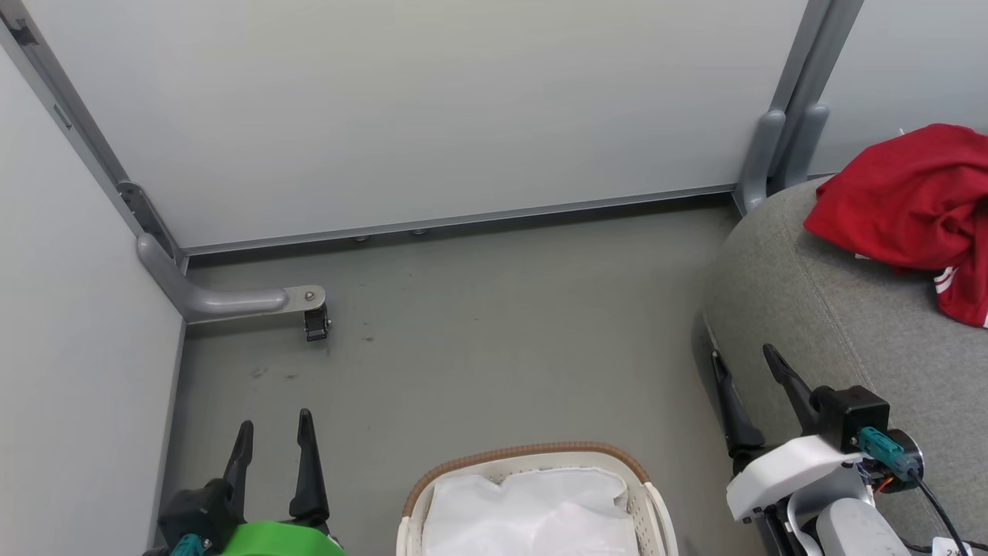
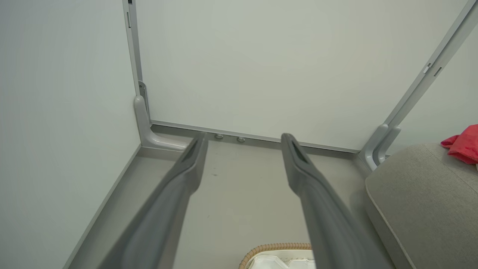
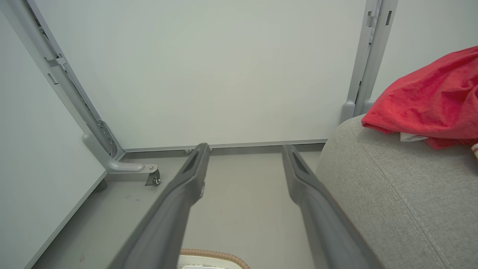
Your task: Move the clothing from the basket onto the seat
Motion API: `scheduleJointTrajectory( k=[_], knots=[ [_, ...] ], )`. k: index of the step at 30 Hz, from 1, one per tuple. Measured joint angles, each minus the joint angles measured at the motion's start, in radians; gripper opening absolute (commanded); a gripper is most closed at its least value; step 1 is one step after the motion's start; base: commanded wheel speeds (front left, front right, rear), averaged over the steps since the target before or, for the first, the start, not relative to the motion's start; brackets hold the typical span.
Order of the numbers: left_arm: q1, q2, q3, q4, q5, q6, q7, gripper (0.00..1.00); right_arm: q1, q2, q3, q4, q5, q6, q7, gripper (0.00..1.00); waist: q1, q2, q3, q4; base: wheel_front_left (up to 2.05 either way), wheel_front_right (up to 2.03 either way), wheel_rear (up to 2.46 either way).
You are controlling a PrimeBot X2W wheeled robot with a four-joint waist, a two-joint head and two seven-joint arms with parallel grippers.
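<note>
Well, left claw and right claw gape empty; a careless swing could drag bright red fabric clothing ahead off the grey woven seat.

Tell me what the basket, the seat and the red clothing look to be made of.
Basket: seemingly white plastic, matte, with punched holes; its brown rim looks woven, perhaps rattan. Seat: grey woven upholstery, visible weave and stitched seam. Clothing: soft red fabric, crumpled in folds, white stripes at an edge.
</note>
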Motion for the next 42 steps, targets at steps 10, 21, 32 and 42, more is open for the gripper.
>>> scheduleJointTrajectory(
  k=[10, 21, 32, 42],
  knots=[
    [0.001, 0.0, -0.008, 0.013, 0.002, -0.007, 0.0, 1.0, 0.011, 0.0, -0.01, 0.0, 0.004, 0.0, 0.0, 1.0, 0.0, 0.0, -0.014, 0.004, 0.0, 0.0, 0.0],
    [0.004, 0.0, -0.011, 0.029, -0.01, -0.013, 0.0, 0.0, 0.025, 0.002, -0.007, 0.011, 0.02, 0.0, 0.0, 0.0, 0.0, 0.0, -0.023, 0.0, 0.0, 0.0, 0.0],
    [0.01, -0.001, 0.007, 0.059, -0.132, -0.018, 0.039, 0.0, 0.053, 0.008, -0.021, 0.037, 0.152, 0.0, 0.043, 0.0, 0.0, 0.0, -0.022, -0.001, 0.0, 0.0, 0.0],
    [0.0, -0.001, 0.036, 0.055, -0.286, -0.034, 0.084, 0.0, 0.053, 0.008, -0.04, 0.015, 0.325, 0.0, 0.086, 0.0, 0.0, 0.0, -0.021, -0.003, 0.0, 0.0, 0.0]
  ],
)
